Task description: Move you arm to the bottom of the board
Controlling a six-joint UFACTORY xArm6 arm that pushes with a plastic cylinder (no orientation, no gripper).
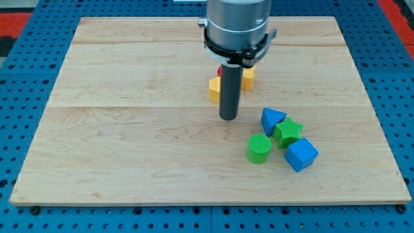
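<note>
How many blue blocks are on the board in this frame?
2. A blue triangular block sits right of my tip, touching the green star block. A blue cube lies below that star, toward the view's bottom right. The arm could hide others behind it.

Single camera view, raised and tilted downward, facing the wooden surface (129,129) from its near edge, so that the far edge lies at the view's top and looks narrower than the near one. Set close enough that the surface fills nearly the whole frame, all four edges included, with a blue perforated base (39,220) as a margin round it. The arm's housing (237,26) enters from the view's top centre and is cut off there.
</note>
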